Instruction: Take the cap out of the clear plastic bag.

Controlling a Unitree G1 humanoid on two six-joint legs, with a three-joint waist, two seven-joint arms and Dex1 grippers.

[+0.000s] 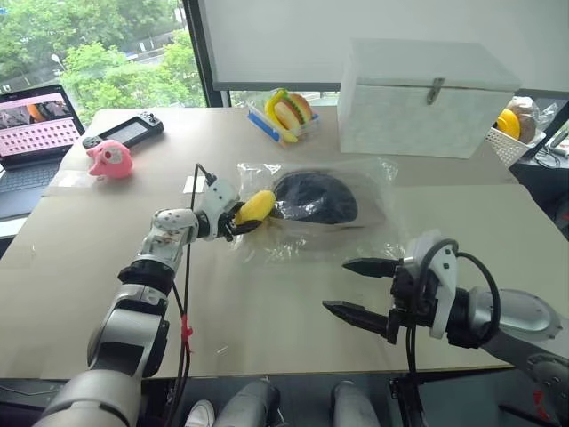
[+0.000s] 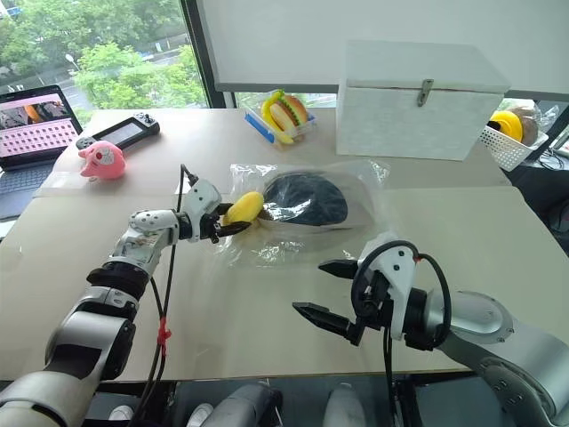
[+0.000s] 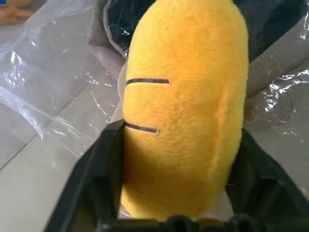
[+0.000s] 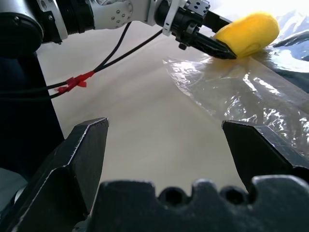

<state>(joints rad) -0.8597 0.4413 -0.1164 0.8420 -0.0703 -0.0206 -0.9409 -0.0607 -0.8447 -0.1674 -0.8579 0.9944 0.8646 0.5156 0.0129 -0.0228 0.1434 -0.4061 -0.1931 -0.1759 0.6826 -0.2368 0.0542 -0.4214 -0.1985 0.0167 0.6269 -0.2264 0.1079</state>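
I see the cap (image 1: 315,197) lying inside the clear plastic bag (image 1: 356,233) at centre frame on the surface (image 1: 267,311). My left gripper (image 1: 244,219) is clamped on a yellow plush toy (image 1: 256,206) at the bag's left edge. My right gripper (image 1: 360,290), lower right, stands wide open, holding nothing.

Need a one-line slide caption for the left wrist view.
Left gripper closing its black fingers around the fuzzy yellow plush toy beside the crinkly clear plastic bag.

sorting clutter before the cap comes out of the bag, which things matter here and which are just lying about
Job:
cap
clear plastic bag
left hand, closed around the yellow plush toy
right hand, open

Lying about:
white box
pink plush
toy burger
laptop
game console
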